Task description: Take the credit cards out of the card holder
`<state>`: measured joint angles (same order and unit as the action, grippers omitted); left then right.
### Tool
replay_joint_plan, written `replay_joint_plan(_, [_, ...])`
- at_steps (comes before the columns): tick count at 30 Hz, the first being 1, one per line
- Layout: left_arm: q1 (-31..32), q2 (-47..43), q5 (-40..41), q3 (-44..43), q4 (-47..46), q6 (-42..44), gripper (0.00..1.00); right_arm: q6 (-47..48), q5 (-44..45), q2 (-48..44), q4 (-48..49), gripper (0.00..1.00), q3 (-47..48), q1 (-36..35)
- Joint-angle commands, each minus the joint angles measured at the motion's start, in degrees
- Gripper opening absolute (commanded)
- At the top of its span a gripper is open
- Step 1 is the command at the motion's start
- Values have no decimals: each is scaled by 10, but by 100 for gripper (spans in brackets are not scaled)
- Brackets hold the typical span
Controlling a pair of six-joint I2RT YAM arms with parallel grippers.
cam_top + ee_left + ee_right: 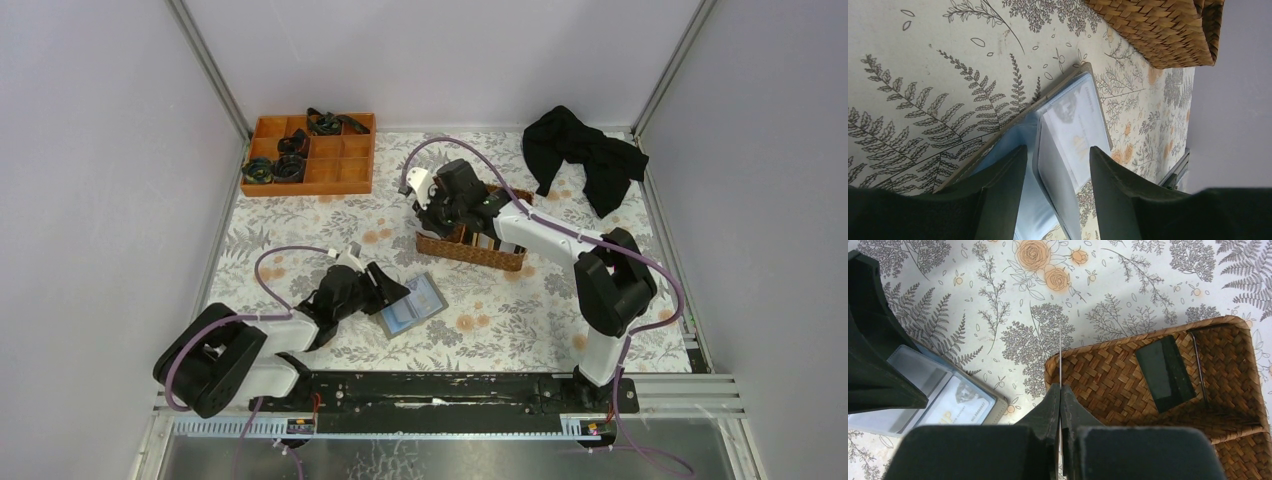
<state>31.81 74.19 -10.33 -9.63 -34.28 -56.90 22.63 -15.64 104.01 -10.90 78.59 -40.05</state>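
Right gripper [1060, 395] is pressed shut on a thin credit card [1060, 357] (seen edge-on) over the wicker basket [1108, 370], likely so it can be dropped by the dark card [1165, 372] lying inside. On the table [300, 220], the card holder [410, 307] is laid open. The left gripper [1057, 150] is spread over it, likely so it does not slide.

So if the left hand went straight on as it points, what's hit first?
Likely the card holder, lying open just ahead of the left hand, fingers spread; depth unclear.
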Motion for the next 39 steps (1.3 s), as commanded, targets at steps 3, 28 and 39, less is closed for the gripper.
replay_joint_plan(3, [-7, 8, -7, 28, 81, 20, 57, -10, 55, -13, 7, 0, -8, -3])
replay_joint_plan(28, [-17, 57, -23, 31, 29, 20, 56, 34, 109, -23, -30, 0, -12, -6])
replay_joint_plan(39, [-27, 72, -32, 44, 4, 20, 56, 40, 103, 33, -34, 0, 21, -13])
